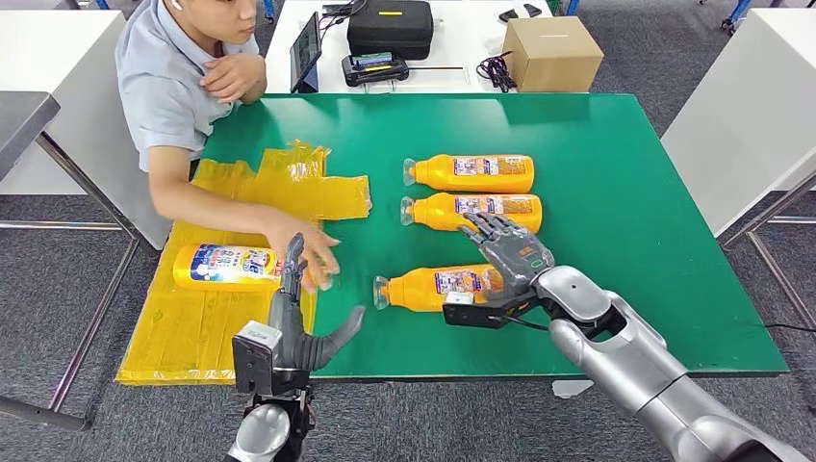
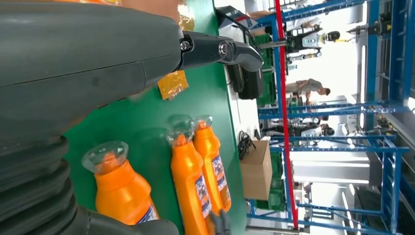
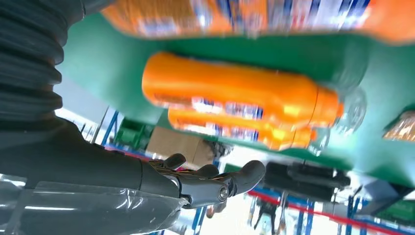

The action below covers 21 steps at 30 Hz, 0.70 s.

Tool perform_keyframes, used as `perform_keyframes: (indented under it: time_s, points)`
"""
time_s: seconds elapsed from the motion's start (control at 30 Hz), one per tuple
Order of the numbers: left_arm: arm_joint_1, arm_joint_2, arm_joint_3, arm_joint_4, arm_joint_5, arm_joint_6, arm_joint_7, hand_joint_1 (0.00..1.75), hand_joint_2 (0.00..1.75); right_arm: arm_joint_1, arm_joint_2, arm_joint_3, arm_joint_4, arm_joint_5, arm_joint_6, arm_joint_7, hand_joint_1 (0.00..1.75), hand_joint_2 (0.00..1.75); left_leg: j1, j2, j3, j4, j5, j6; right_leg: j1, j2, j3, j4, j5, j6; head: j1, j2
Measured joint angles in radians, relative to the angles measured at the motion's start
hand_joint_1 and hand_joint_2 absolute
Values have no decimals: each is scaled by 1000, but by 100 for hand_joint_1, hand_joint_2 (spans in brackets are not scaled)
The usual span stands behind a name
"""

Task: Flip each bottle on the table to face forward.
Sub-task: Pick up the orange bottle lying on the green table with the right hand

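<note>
Grey-fingered, the right robot hand [image 1: 507, 248] hovers spread and empty over the nearest orange bottle [image 1: 438, 287] on the green desk [image 1: 616, 192]; the left robot hand [image 1: 298, 322] is open too. Smooth rigid plastic, probably slippery: grip mid-body. The right wrist view reveals the bottles' sides.

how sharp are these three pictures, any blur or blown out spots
Head view: sharp and evenly lit, with the person's hand slightly smeared. Left wrist view: bottles crisp, background beyond the table overexposed. Right wrist view: nearest bottle heavily blurred, the rest soft.
</note>
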Motion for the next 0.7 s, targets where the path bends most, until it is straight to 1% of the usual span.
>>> perform_keyframes:
  time_s: [0.17, 0.3, 0.5, 0.7]
  points:
    - [-2, 0, 4, 0, 9, -4, 0, 0, 175, 49, 0, 1, 0, -19, -4, -6, 0, 175, 0, 0, 0, 0, 0, 0, 0, 0, 0, 0, 0, 0, 0, 0]
    - [-4, 0, 8, 2, 14, -6, 0, 0, 175, 68, 3, 1, 2, -25, -6, -10, 0, 175, 0, 0, 0, 0, 0, 0, 0, 0, 0, 0, 0, 0, 0, 0]
    - [-19, 0, 10, 16, 31, -16, -2, 0, 175, 103, 33, 1, 27, -40, -32, -22, 0, 175, 0, 0, 0, 0, 0, 0, 0, 0, 0, 0, 0, 0, 0, 0]
    - [-24, 0, 10, 24, 32, -14, -4, 0, 175, 114, 58, -2, 52, 11, -83, -9, 0, 175, 0, 0, 0, 0, 0, 0, 0, 0, 0, 0, 0, 0, 0, 0]
